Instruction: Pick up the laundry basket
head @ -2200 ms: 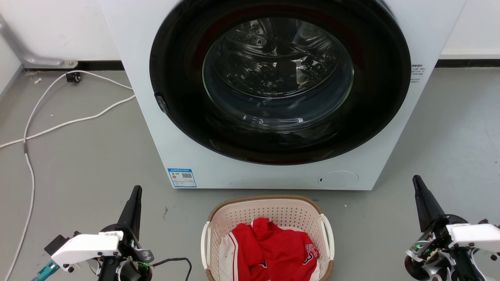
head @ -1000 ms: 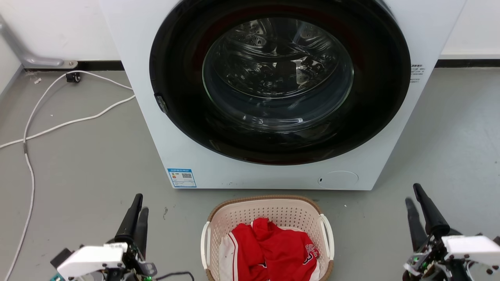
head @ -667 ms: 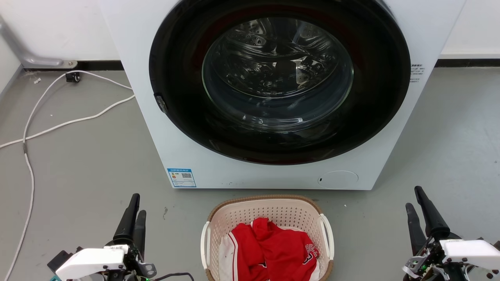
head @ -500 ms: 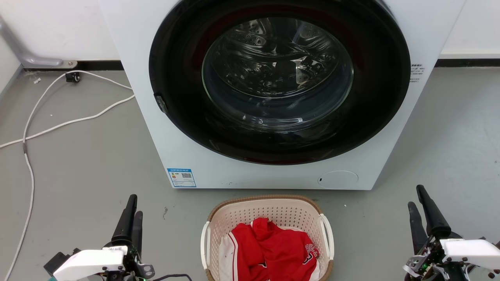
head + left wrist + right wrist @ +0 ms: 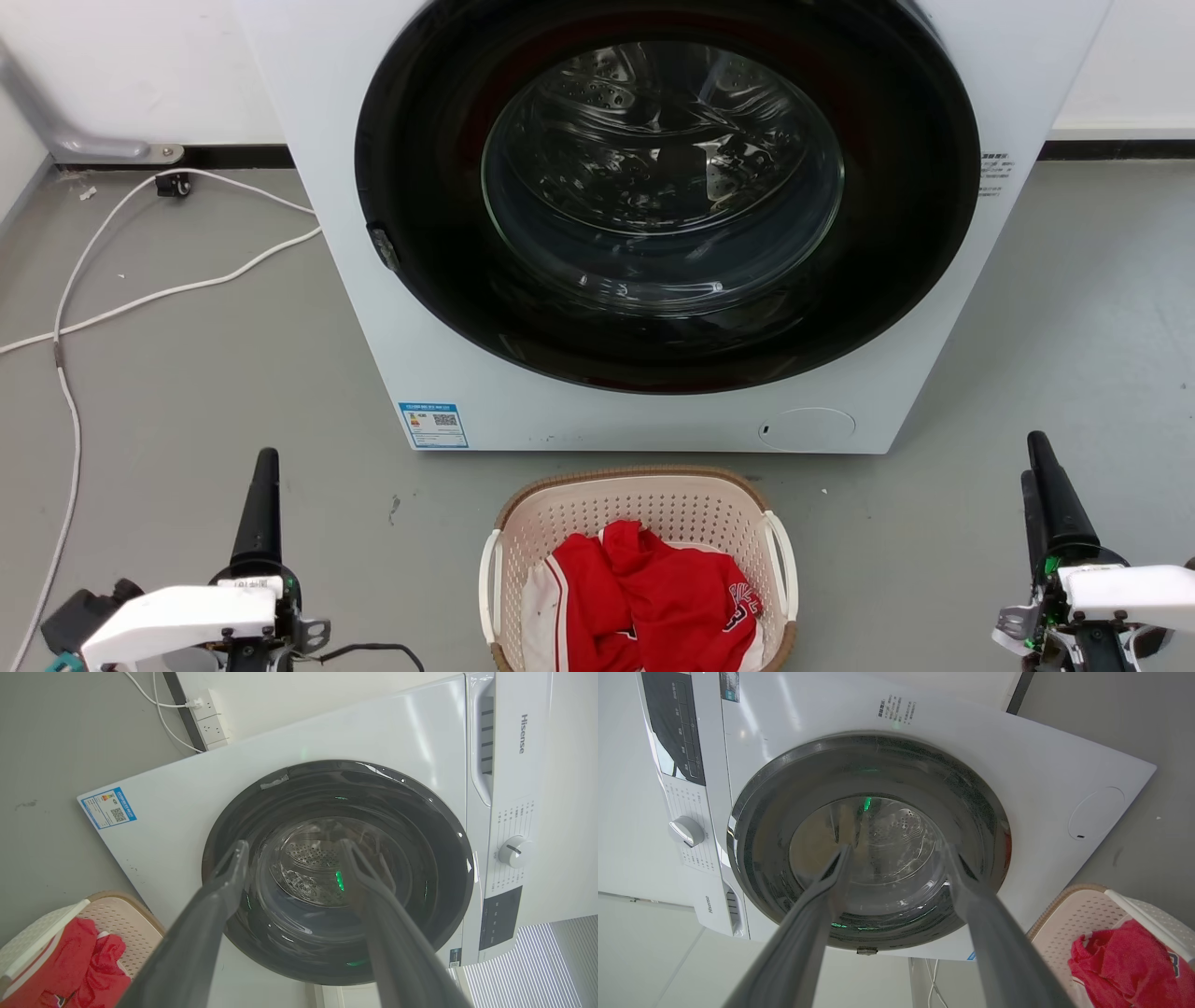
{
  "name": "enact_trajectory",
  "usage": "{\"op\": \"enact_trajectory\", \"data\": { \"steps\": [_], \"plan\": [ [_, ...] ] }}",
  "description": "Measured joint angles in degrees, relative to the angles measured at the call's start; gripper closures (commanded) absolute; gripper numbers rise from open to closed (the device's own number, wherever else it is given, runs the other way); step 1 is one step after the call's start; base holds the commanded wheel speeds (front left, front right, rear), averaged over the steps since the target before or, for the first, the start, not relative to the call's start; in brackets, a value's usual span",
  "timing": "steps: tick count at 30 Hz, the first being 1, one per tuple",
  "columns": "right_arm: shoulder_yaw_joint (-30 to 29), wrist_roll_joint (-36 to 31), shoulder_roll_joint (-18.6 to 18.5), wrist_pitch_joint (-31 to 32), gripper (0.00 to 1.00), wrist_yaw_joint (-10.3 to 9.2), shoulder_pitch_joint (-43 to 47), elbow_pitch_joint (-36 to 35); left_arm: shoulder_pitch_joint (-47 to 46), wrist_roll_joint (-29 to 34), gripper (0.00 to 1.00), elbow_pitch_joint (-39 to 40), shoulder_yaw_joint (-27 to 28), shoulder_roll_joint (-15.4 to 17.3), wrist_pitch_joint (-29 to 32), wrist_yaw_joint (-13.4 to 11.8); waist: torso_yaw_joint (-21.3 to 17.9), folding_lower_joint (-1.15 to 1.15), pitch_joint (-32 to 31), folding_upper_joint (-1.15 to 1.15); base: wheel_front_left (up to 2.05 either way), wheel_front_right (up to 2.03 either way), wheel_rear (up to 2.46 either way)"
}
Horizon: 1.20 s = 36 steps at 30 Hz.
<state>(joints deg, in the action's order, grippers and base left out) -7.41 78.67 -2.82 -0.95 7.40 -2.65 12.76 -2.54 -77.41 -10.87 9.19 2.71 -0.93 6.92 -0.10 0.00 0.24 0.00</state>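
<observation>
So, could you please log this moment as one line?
left gripper open | right gripper open | laundry basket on floor, ungrasped, red jersey inside

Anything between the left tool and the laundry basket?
Head view: bare grey floor with a small dark scuff separates the left tool from the laundry basket; a thin black cable trails near the wrist.

"Hisense" wordmark (image 5: pixel 524 733) on washer (image 5: pixel 327 732) top panel. Blue sticker (image 5: pixel 433 425) w/ QR code on washer front, lower left (print too small to read). Small black text lines (image 5: pixel 993 177) at front's right edge: illegible. Red jersey (image 5: pixel 672 597) in laundry basket (image 5: pixel 644 504): "3", plus partial letters above, unclear.
</observation>
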Motion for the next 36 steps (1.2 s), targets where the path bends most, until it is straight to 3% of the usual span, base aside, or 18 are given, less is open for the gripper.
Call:
{"op": "enact_trajectory", "data": {
  "steps": [2,8,21,36],
  "plan": [
    [-0.38,-6.64,0.01,-0.71,0.0,0.0,-0.04,-1.65,0.02,5.6,0.0,3.1,0.08,-0.01,-0.86,-0.71,0.01,0.0,0.06,0.0,0.0,0.0,0.0],
    [-0.3,-17.7,0.01,-2.07,0.0,0.0,-0.25,-5.66,0.51,15.34,0.0,8.0,-1.9,0.0,-2.07,-3.3,-0.04,0.0,0.25,0.0,0.0,0.0,0.0],
    [2.83,-37.37,0.0,-4.36,0.0,0.0,-0.26,-11.99,1.7,37.74,0.0,14.06,-10.83,0.89,-4.41,-6.57,-0.13,0.0,0.5,0.0,0.0,0.0,0.0],
    [5.54,-53.88,-0.01,-6.9,0.0,0.0,0.8,-14.39,1.67,49.92,0.0,15.47,-23.28,8.66,-6.91,-17.58,-0.39,0.0,0.25,0.0,0.0,0.0,0.0]
  ]
}}
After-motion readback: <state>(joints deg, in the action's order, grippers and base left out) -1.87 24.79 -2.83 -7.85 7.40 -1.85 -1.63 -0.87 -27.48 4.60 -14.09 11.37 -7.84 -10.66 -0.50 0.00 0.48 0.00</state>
